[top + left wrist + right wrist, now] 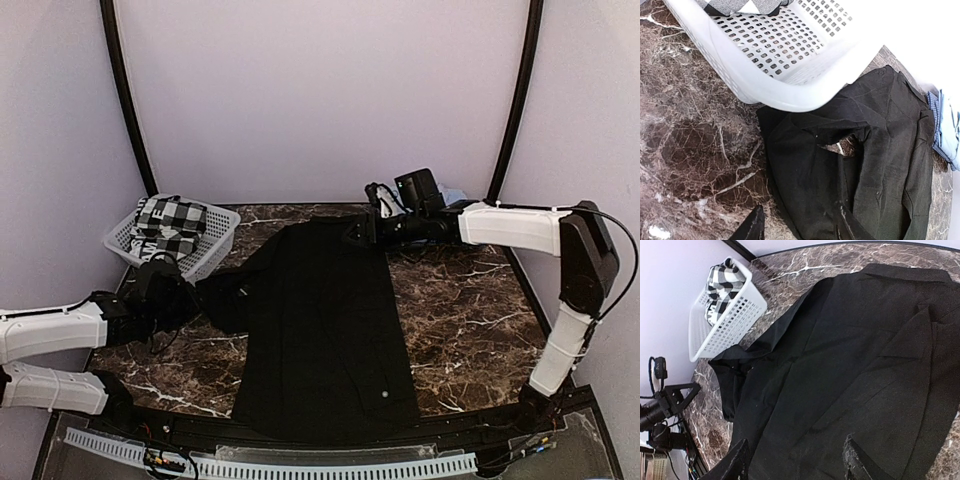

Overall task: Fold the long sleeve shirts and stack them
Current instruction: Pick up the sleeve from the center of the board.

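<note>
Leftmost, a white basket of checked cloth sits just beside the black shirt. The left gripper hovers over that shirt's sleeve, fingers apart and empty. The shirt lies spread mid-surface. The right gripper hangs over its collar end, wide and empty. The light blue shirt lies by the black shirt's far right corner.

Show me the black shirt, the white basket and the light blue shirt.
black shirt (330, 320), top view, middle of its body.
white basket (212, 250), top view, its right wall.
light blue shirt (950, 125), left wrist view, visible edge.
</note>
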You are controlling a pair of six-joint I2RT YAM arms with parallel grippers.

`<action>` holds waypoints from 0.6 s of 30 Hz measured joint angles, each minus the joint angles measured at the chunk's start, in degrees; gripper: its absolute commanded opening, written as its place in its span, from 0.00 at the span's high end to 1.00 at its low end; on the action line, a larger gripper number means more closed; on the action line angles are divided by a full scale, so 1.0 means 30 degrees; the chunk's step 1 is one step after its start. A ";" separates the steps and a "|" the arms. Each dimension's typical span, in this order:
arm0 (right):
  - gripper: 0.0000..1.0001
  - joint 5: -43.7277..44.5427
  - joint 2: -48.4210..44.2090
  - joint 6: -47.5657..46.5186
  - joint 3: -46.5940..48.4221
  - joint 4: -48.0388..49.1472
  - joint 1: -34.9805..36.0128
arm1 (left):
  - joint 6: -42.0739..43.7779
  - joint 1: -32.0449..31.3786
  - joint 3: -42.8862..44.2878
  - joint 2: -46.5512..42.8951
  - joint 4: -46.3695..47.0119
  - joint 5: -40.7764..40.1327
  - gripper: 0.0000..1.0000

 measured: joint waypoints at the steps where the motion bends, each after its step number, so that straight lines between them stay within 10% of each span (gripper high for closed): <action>1: 0.40 0.0146 -0.0277 0.0000 -0.0321 0.0036 0.0299 | 0.0029 0.0051 0.0000 0.0226 0.0175 0.0073 0.55; 18: 0.39 0.2033 -0.3891 0.0211 -0.3657 0.0262 0.2470 | 0.0452 0.0168 0.1056 0.7249 0.4014 0.2142 0.57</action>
